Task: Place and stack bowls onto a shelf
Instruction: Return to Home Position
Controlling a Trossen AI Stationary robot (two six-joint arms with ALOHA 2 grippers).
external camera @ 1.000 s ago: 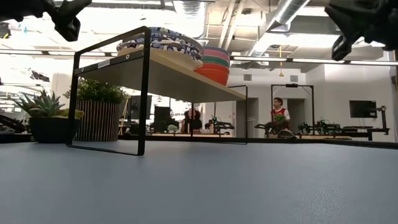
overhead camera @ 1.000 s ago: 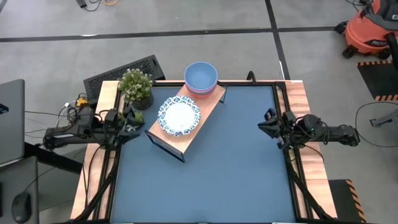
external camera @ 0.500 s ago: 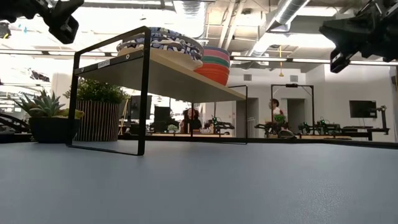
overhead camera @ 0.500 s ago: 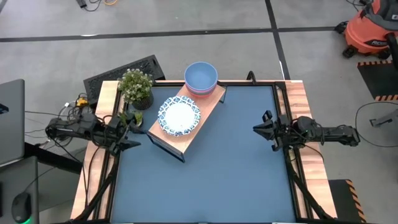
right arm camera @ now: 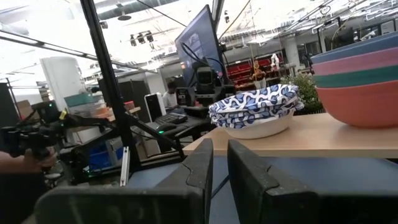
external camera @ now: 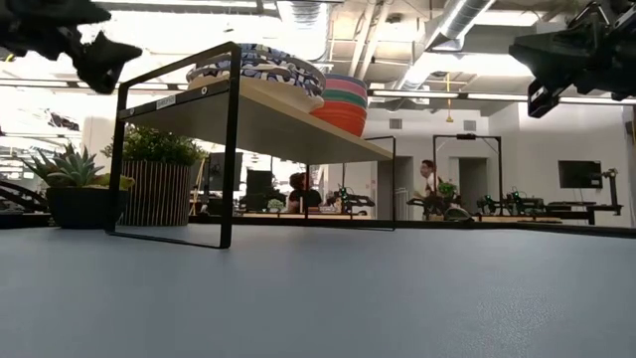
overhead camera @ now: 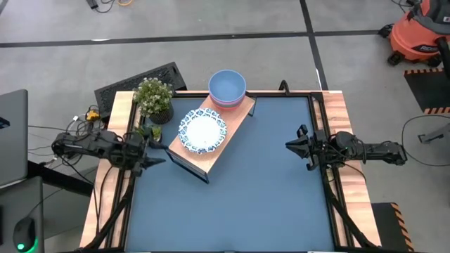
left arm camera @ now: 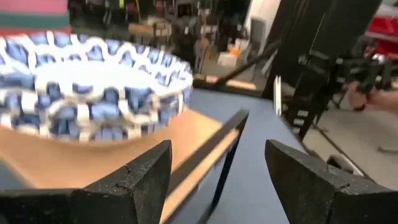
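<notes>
— Two stacks on the shelf (overhead camera: 238, 118) from above?
— Yes. The white bowls (overhead camera: 202, 131) sat nearest the left gripper (overhead camera: 152, 152), with the coloured bowls (overhead camera: 227, 86) beyond. The right gripper (overhead camera: 292, 145) hung well apart, across the blue tabletop (overhead camera: 239, 197).
— Low view?
— A person (external camera: 427, 184) stood in the room behind.
— Wrists?
— Left fingers (left arm camera: 134, 180) were spread and right fingers (right arm camera: 193, 180) nearly pressed together.

High overhead; low table-level; both wrists face shelf (overhead camera: 238, 119).

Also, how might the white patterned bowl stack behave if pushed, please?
The white patterned bowl stack looks rigid and probably breakable, like ceramic. Nested and wide, it would likely slide along the shelf rather than tip.
</notes>
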